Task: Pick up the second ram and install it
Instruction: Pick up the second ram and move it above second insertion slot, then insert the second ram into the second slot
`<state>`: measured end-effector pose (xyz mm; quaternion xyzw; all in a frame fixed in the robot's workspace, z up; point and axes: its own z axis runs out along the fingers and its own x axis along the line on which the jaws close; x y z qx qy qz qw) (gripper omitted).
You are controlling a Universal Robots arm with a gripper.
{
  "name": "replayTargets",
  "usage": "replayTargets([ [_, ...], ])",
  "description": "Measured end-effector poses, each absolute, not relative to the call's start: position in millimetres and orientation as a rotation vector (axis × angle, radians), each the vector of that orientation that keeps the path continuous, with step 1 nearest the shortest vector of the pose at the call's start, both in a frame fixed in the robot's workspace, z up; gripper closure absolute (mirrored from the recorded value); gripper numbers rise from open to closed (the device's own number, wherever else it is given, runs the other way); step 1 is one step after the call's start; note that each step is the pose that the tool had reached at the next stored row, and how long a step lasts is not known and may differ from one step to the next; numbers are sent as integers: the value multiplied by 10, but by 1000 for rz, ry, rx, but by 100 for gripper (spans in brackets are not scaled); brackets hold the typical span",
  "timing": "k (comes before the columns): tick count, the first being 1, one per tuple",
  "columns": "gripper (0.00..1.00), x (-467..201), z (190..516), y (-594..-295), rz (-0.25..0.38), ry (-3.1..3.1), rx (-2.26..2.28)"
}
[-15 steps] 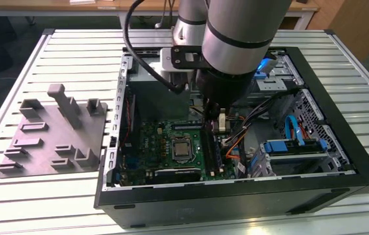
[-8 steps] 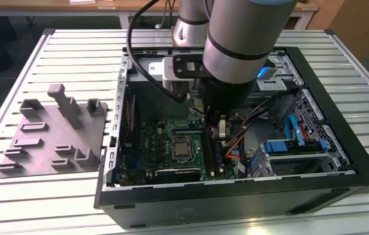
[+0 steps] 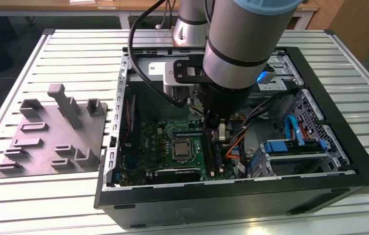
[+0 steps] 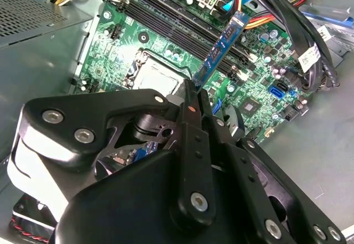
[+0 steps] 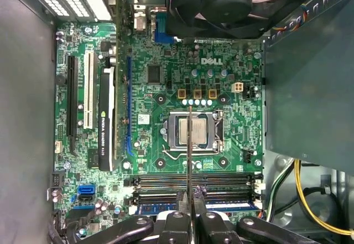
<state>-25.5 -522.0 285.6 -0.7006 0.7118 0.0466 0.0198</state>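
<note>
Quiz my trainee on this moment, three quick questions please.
1. True or false: the gripper is shut on the second ram.
2. Relative to the computer case, the grey fixture block stands: A) inside it; B) on the table, at the exterior view's left; C) on top of it.
3. In the first wrist view, the ram's edge crosses which motherboard part?
Key: 1 true; 2 B; 3 the processor.
</note>
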Motion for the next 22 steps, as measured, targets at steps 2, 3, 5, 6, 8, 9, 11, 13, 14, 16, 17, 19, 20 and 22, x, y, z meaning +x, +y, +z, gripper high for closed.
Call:
replayTargets([
  [2,86,-255,2855,-5220,144,2208,-2174],
  [3,86,-255,2855,-5220,145,2208,-2174],
  [5,86,-255,2855,-5220,144,2208,-2174],
  [6,86,-255,2855,-5220,144,2208,-2174],
  [8,86,-255,2854,-5220,144,2208,-2174],
  [9,86,-255,2854,-5220,145,2209,-2173],
  [11,86,-255,2853,-5219,144,2217,-2164],
  [13,86,-255,2853,-5220,143,2244,-2134],
  [14,86,-255,2852,-5220,143,2261,-2115],
  [16,86,-255,2851,-5220,142,2293,-2079],
  [17,86,-255,2850,-5220,141,2308,-2060],
  [19,86,-255,2849,-5220,140,2335,-2028],
  [20,86,-255,2849,-5220,140,2347,-2013],
  [22,86,-255,2848,-5220,139,2363,-1993],
])
